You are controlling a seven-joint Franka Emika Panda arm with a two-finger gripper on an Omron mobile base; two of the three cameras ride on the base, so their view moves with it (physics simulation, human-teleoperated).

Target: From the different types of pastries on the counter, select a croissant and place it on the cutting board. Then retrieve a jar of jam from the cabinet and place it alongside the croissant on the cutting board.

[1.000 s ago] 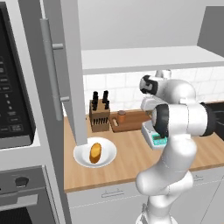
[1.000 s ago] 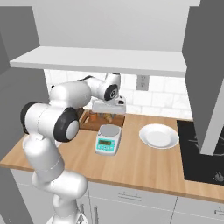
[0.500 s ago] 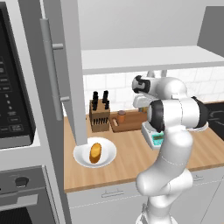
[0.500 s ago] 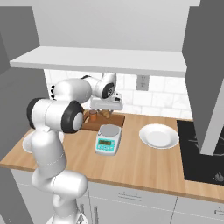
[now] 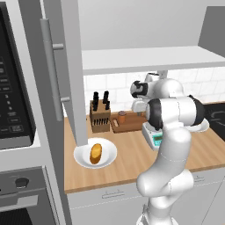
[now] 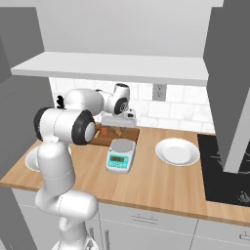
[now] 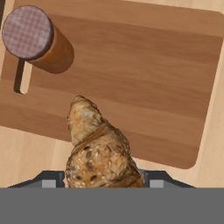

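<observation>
hovering over the cutting board, the hand was clamped on the croissant; it probably hung near the board's edge. best eased further over bare wood, clear of the jar of jam, then lowered.

White tile backsplash, grey shelf overhead.

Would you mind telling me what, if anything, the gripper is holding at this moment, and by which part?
The gripper holds the croissant by its broad end, one finger at each side, above the cutting board; the narrow end points away from the hand.
</observation>
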